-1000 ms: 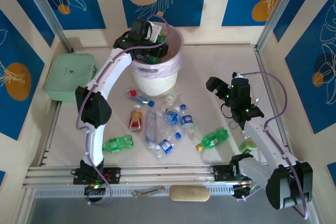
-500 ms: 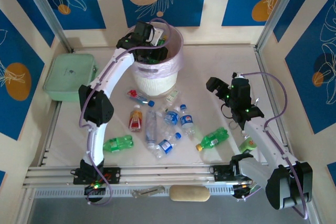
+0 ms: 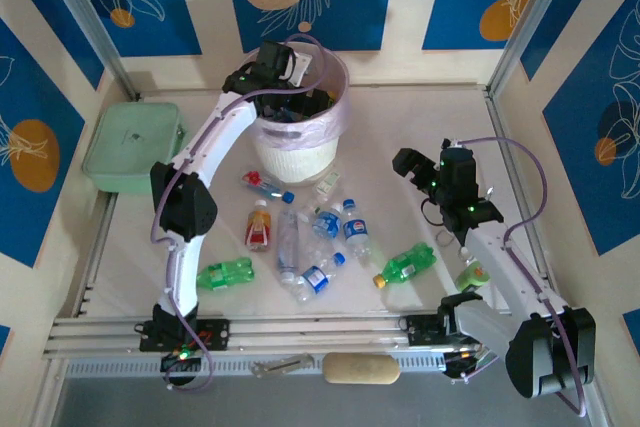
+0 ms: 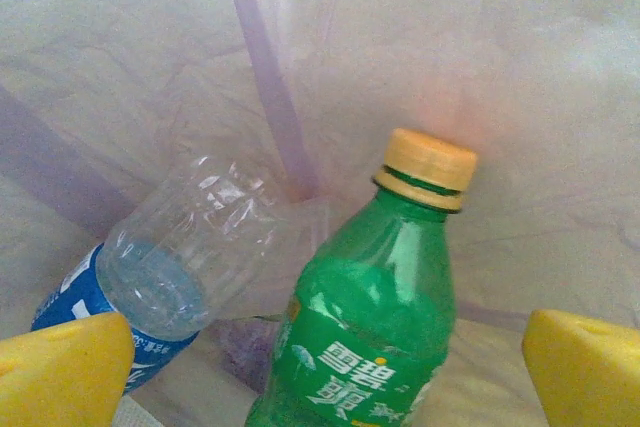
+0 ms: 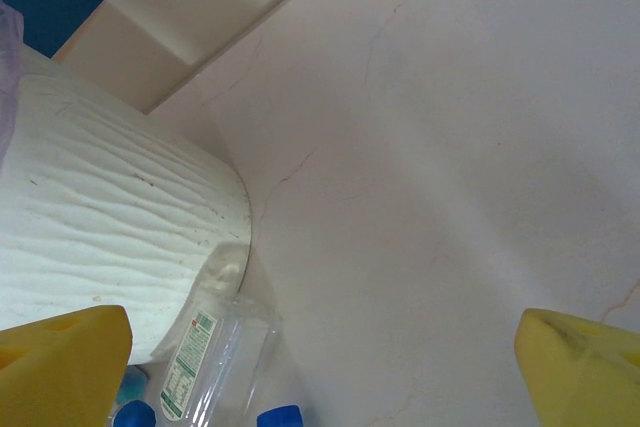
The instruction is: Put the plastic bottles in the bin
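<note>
My left gripper [image 3: 298,97] hangs over the bin [image 3: 295,152], a round white basket with a pink-purple liner [image 4: 450,67]. Its yellow fingers [image 4: 62,372] stand wide open. Between and beyond them a green bottle with a yellow cap [image 4: 372,312] leans inside the bag, free of both fingers, beside a clear blue-labelled bottle [image 4: 170,267]. Several plastic bottles [image 3: 320,237] lie scattered on the table in front of the bin. To the right of that pile, above the table, my right gripper [image 3: 409,165] is open and holds nothing; a clear bottle [image 5: 205,357] lies by the bin's wall [image 5: 100,237].
A pale-green lidded box [image 3: 132,145] sits at the left wall. Green bottles lie at the near left [image 3: 224,272], near middle [image 3: 405,263] and beside the right arm [image 3: 472,273]. Metal frame posts and side walls enclose the table.
My left gripper has opened over the bin and let go of the green bottle, which now rests inside the bag. The right arm has not moved.
</note>
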Robot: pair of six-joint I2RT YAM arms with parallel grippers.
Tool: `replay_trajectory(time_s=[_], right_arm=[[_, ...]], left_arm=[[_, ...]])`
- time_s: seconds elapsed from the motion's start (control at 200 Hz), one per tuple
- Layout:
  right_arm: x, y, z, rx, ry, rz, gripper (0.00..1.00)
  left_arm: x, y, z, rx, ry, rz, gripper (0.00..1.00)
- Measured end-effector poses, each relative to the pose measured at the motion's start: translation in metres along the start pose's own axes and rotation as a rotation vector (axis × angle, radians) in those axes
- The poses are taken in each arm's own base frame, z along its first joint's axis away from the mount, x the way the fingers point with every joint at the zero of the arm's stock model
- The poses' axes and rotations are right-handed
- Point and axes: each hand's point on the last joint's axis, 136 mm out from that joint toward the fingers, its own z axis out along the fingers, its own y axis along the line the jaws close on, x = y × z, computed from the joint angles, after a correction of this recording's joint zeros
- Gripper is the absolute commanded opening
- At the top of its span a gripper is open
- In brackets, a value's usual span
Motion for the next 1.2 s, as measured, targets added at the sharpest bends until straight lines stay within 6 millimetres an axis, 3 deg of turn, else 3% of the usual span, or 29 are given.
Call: replay_trajectory(time_s=[0.18, 0.36, 0.51, 0.57, 0.725, 0.805, 0.925, 1.015, 1.195], right_arm=[[-0.001, 0.001, -0.004, 0.024, 0.027, 0.0, 0.99], [0.009, 0.001, -0.008, 0.087, 0.118, -0.024, 0.99], [0.04, 0.005, -0.011, 0.156, 0.27, -0.084, 0.99], [0.059, 0.001, -0.014, 0.195, 0.341, -0.107, 0.99], [0.106, -0.022, -0.035, 0.341, 0.514, -0.128, 0.99], [0.119, -0.037, -0.048, 0.421, 0.561, -0.111, 0.99], [0.134, -0.064, -0.068, 0.549, 0.619, -0.077, 0.99], [0.143, -0.081, -0.085, 0.629, 0.649, -0.051, 0.99], [0.161, -0.102, -0.108, 0.726, 0.685, 0.01, 0.99]], left_arm=[[-0.011, -0.007, -0.021, 0.015, -0.048, -0.014, 0.99], [-0.023, -0.026, -0.088, 0.044, -0.202, -0.022, 0.99], [-0.014, -0.034, -0.144, 0.056, -0.363, -0.049, 0.99], [-0.001, -0.032, -0.157, 0.047, -0.409, -0.068, 0.99], [0.04, -0.02, -0.168, -0.004, -0.49, -0.106, 0.99], [0.064, -0.012, -0.174, -0.038, -0.506, -0.137, 0.99], [0.116, 0.005, -0.165, -0.116, -0.442, -0.183, 0.99], [0.144, 0.015, -0.162, -0.162, -0.413, -0.213, 1.0], [0.158, 0.024, -0.172, -0.207, -0.446, -0.256, 0.99]])
